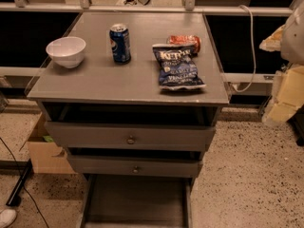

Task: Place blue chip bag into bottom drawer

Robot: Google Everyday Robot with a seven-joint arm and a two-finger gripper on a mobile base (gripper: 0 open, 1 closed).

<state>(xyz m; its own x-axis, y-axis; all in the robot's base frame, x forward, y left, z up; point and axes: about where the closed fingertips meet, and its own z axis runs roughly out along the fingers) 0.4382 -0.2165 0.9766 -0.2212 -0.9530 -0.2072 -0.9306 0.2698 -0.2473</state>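
The blue chip bag (178, 67) lies flat on the right side of the grey cabinet top (118, 80), dark navy with white lettering. The bottom drawer (137, 201) is pulled out toward me below the two upper drawers, and its shallow grey tray holds nothing I can see. My gripper (284, 95) is a pale shape at the right edge of the view. It sits off the cabinet's right side, apart from the bag and well above the height of the top.
A blue Pepsi can (120, 43) stands upright mid-top, and an orange-red can (186, 42) lies on its side just behind the bag. A white bowl (66, 51) sits at the top's left. A cardboard box (45, 148) stands on the floor at left. A white cable (250, 46) hangs right of the cabinet.
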